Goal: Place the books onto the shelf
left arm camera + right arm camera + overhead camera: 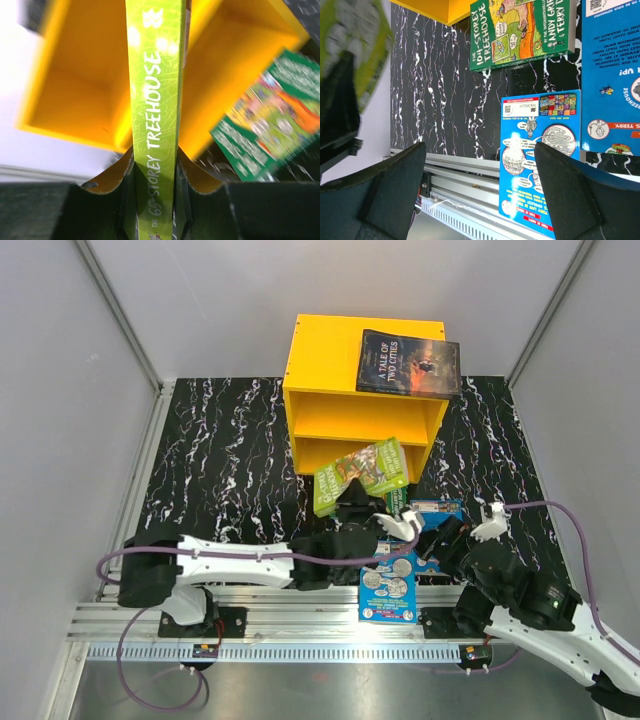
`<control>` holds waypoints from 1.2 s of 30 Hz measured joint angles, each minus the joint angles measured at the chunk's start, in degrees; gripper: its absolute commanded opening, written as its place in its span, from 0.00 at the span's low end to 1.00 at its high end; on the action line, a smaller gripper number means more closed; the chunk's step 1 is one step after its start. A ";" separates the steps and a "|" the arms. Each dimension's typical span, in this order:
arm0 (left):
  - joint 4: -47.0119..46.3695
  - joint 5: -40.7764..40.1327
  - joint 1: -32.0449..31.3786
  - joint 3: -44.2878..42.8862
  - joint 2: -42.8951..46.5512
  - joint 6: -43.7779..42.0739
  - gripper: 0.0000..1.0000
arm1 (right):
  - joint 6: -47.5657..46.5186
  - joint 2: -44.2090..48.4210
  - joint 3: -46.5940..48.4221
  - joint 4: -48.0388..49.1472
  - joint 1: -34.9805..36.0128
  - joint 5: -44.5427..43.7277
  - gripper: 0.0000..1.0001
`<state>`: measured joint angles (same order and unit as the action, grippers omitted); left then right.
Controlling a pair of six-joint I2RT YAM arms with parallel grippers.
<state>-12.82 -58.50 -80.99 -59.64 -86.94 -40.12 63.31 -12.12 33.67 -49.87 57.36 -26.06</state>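
Inserting a second book is judged to be the step in hand. A lime-green paperback (155, 100), "65-Storey Treehouse" on its spine, is clenched edge-on by the left gripper (155, 172). It is held just in front of the bright yellow boxy wooden shelf (330, 350), outside both open compartments. In the left wrist view the spine is lined up with the board between the compartments. A shift to one side is therefore called for before the book is pushed in; otherwise the board would likely be struck.

Right gripper (480, 155): jaws spread wide, nothing between them, hung well above the table.

A dark "A Tale of Two Cities" paperback (408, 362) is lying flat on the shelf top. Three are left on the table:
- a darker green "104-Storey Treehouse" paperback (520, 30) near the shelf front
- a bright blue cartoon-covered paperback (540, 155) overhanging the aluminium rail (300, 605)
- a second blue paperback (610, 75) just beside it

Surface: black mat with white marble veining (220, 470). Pale grey wall panels (60, 390) enclose the cell on three sides.
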 measured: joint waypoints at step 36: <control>-44.24 18.03 21.24 -1.73 -20.15 -47.30 0.01 | -0.55 1.25 -0.20 -1.66 -0.02 -0.44 0.99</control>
<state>-57.06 -40.47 -59.75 -61.36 -107.09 -87.42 62.76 -10.87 33.47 -51.53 57.34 -26.50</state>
